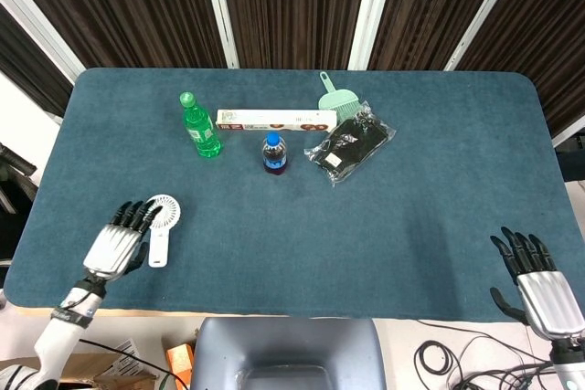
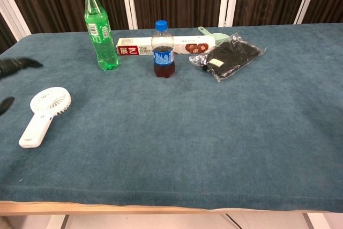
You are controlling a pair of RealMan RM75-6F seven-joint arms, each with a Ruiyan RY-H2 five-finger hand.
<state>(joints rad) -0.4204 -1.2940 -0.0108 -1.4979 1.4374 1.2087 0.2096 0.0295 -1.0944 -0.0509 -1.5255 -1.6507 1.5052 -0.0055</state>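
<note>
Hovering at the lower left of the head view, the left hand (image 1: pixel 116 242) spreads its fingers wide, empty, just beside the white handheld fan (image 1: pixel 161 222) lying flat near the table's (image 1: pixel 411 226) front edge. Right hand (image 1: pixel 539 285), fingers apart, shows only there; broad bare cloth lies between.

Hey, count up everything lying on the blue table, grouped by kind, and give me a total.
Bottles: 2, green bottle, dark drink bottle
Handheld fan: 1
Long box: 1
Green scoop: 1
Black packet: 1
Total: 6
</note>
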